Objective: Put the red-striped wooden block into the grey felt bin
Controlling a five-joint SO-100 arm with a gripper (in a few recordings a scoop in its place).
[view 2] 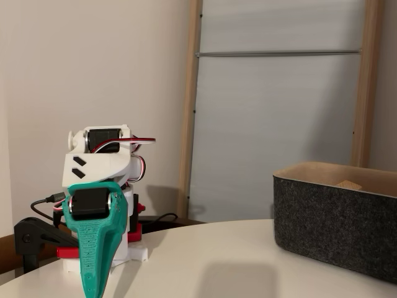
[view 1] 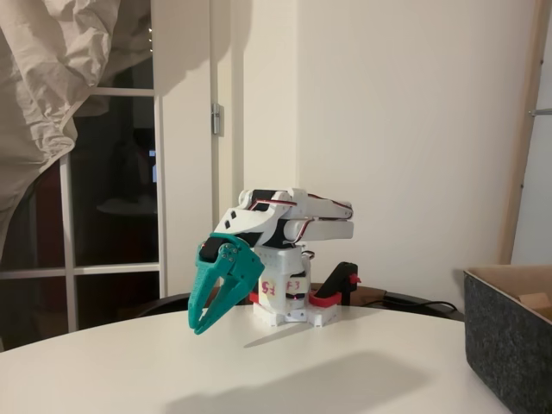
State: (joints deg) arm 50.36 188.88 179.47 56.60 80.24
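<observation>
Gripper is hanging low in front of the folded arm, its tip pointing mostly forward over the table and hovering about a hand's width above it. In that fixed view its teal fingers are lying drawn together at the tips, with nothing pinched between them. In the other fixed view the gripper is showing edge-on, so the fingers are not telling anything more there.

The red-striped block is not showing anywhere on the tabletop. Inside the grey felt bin a pale wooden-looking lump is peeking above the lining, and the same kind of shape is rising just over the rim of the bin. No red is showing on it, so I cannot tell whether it is the block.

Judging from this, the arm is resting, not carrying. If that lump is the block, the job is looking finished. If not, the next move is calling for finding the block first, then unfolding the arm and spreading the fingers.

The table is white, round and smooth, catching soft shadows. Pale walls are standing behind it, with a dark window, a crumpled cloth hanging over it, and a wooden post.
</observation>
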